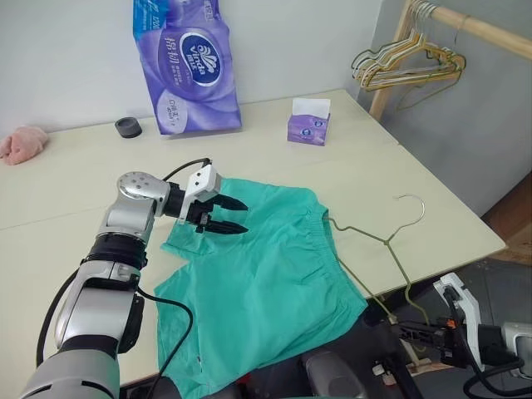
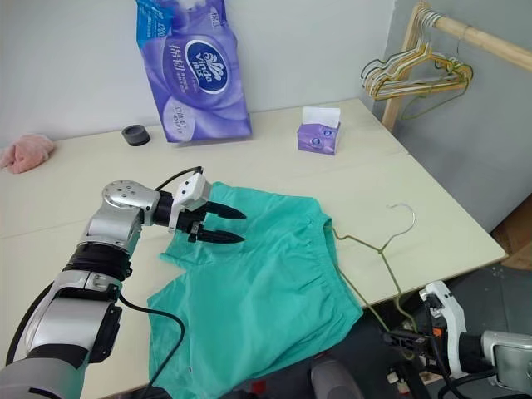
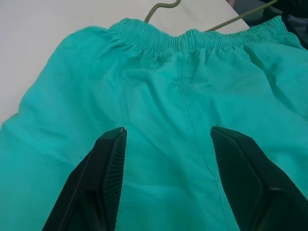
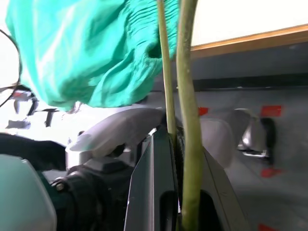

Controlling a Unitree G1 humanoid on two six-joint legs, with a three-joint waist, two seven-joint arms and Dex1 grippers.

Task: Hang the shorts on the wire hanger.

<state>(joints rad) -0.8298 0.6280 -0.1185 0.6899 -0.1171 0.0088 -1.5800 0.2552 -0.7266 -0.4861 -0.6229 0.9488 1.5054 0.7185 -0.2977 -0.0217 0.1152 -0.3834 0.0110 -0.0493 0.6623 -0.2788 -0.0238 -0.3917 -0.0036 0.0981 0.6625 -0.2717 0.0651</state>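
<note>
The teal shorts (image 1: 266,274) lie spread on the table, their lower part hanging over the front edge. My left gripper (image 1: 246,216) hovers open just above one leg of the shorts, and in its wrist view the fingers (image 3: 108,173) stand wide apart over the cloth, pointing toward the gathered waistband (image 3: 159,38). The olive wire hanger (image 1: 389,241) lies by the waistband, hook on the table, one side tucked into the shorts. Below the front table edge my right gripper (image 1: 401,330) is shut on the hanger's lower wire (image 4: 186,120).
At the back of the table (image 1: 391,166) stand a purple tissue pack (image 1: 187,66), a small tissue box (image 1: 308,122), a black roll (image 1: 128,127) and a pink cloth lump (image 1: 23,143). A wooden rack with several hangers (image 1: 407,66) is at the right.
</note>
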